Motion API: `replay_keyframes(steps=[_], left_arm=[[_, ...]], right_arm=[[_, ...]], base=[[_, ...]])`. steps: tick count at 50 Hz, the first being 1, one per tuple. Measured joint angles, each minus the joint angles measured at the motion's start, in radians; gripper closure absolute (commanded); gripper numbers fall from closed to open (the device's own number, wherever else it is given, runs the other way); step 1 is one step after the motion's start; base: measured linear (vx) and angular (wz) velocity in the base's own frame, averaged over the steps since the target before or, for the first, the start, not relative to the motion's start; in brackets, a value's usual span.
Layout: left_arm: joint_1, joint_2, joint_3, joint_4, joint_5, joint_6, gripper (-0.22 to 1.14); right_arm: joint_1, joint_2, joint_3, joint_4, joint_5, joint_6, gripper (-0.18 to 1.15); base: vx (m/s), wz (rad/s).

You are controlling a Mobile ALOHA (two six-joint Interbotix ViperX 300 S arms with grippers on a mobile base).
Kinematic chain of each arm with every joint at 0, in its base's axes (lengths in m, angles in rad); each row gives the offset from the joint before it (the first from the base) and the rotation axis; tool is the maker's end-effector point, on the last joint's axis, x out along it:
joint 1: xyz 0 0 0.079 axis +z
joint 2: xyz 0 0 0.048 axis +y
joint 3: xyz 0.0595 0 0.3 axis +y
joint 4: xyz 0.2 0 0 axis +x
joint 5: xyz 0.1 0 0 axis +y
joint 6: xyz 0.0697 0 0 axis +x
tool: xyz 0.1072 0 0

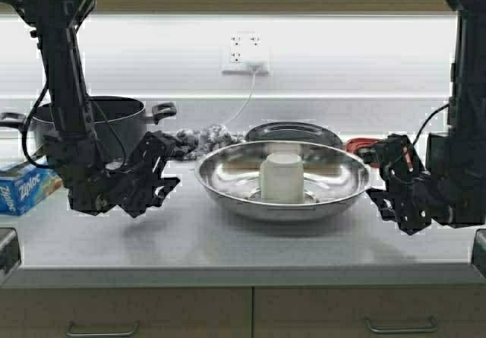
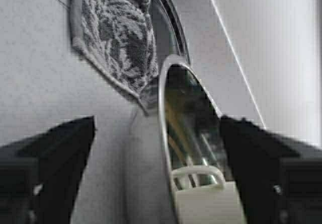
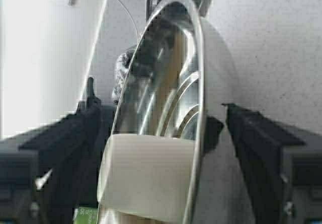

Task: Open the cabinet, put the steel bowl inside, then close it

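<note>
Bowl (image 1: 285, 177) handling has not begun: the left claw (image 1: 156, 172) hangs just left of the rim with its fingers spread, and the right claw (image 1: 389, 182) hangs just right of the rim, also spread, neither one touching metal. In the left wrist view the dark fingers (image 2: 48, 158) stand wide to either side of the rim edge, and the right wrist view shows the same wide gap. Between the claws the bowl rests on the counter (image 1: 228, 239), at its middle, with a white cup (image 1: 282, 177) standing upright inside it. Just behind it lies a dark plate (image 1: 295, 132), with a grey cloth (image 1: 205, 137) to the far left of that and a black pot (image 1: 99, 121) beyond the left arm. A blue Zip bag box (image 1: 23, 186) sits at the left edge, and a wall socket (image 1: 245, 53) with a cord hangs on the far wall. Only drawer fronts (image 1: 228, 311) show below the counter; just the lower edge of a wall cabinet is in view, so whether it is open cannot be told. By my reading every step is still ahead: gripping the bowl, placing it, closing the door.
</note>
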Motion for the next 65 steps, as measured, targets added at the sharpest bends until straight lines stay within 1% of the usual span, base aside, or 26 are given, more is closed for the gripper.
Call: replay_keyframes(steps=[16, 28, 32, 34, 35, 38, 41, 42, 43, 47, 49, 51, 52, 54, 57, 60, 65], left_arm=[[0.000, 0.000, -0.072, 0.061, 0.067, -0.081, -0.11], [0.000, 0.000, -0.086, 0.100, 0.100, -0.098, -0.10], [0.000, 0.003, -0.087, 0.106, 0.101, -0.110, -0.08], [0.000, 0.005, -0.087, 0.109, 0.103, -0.115, -0.06], [0.000, 0.006, -0.087, 0.109, 0.103, -0.118, -0.05], [0.000, 0.008, -0.087, 0.110, 0.106, -0.129, 0.03], [0.000, 0.012, -0.087, 0.110, 0.107, -0.138, 0.16], [0.000, 0.014, -0.087, 0.110, 0.109, -0.140, 0.22], [0.000, 0.015, -0.089, 0.112, 0.110, -0.140, 0.32], [0.000, 0.020, -0.089, 0.114, 0.110, -0.140, 0.66], [0.002, 0.020, -0.091, 0.114, 0.110, -0.141, 0.84], [0.002, 0.021, -0.089, 0.112, 0.110, -0.135, 0.97], [0.002, 0.020, -0.089, 0.114, 0.110, -0.135, 1.01], [0.002, 0.020, -0.089, 0.112, 0.110, -0.137, 1.01], [0.002, 0.020, -0.089, 0.112, 0.110, -0.138, 0.93], [0.002, 0.020, -0.087, 0.112, 0.110, -0.138, 0.86], [0.002, 0.020, -0.083, 0.110, 0.110, -0.144, 0.88]], right_arm=[[-0.002, 0.040, -0.041, 0.015, -0.002, 0.021, -0.06], [-0.002, 0.051, -0.052, 0.015, -0.018, 0.044, -0.05], [0.000, 0.054, -0.054, 0.015, -0.021, 0.051, 0.02], [0.000, 0.055, -0.052, 0.017, -0.021, 0.055, 0.08], [0.000, 0.055, -0.052, 0.017, -0.023, 0.055, 0.14], [-0.002, 0.058, -0.052, 0.017, -0.025, 0.058, 0.30], [-0.002, 0.063, -0.052, 0.020, -0.026, 0.067, 0.51], [-0.003, 0.064, -0.051, 0.021, -0.028, 0.071, 0.58], [-0.003, 0.064, -0.052, 0.020, -0.029, 0.074, 0.65], [-0.003, 0.069, -0.052, 0.020, -0.035, 0.078, 0.90], [-0.005, 0.071, -0.051, 0.020, -0.035, 0.084, 0.98], [-0.005, 0.071, -0.052, 0.020, -0.038, 0.086, 0.99], [-0.005, 0.071, -0.052, 0.021, -0.041, 0.087, 0.97], [-0.005, 0.071, -0.052, 0.020, -0.044, 0.095, 0.94], [-0.005, 0.071, -0.052, 0.020, -0.049, 0.098, 0.90], [-0.005, 0.071, -0.054, 0.020, -0.049, 0.101, 0.91], [-0.005, 0.071, -0.054, 0.020, -0.051, 0.112, 0.91]], base=[[0.01, -0.01], [0.01, 0.00], [0.01, 0.00], [0.01, 0.00], [0.01, 0.00], [0.00, 0.00], [0.00, 0.00], [0.00, 0.00], [0.00, 0.00], [0.00, 0.00], [0.00, 0.00], [0.00, 0.00], [0.00, 0.00], [0.00, 0.00], [0.00, 0.00], [0.00, 0.00], [0.00, 0.00]])
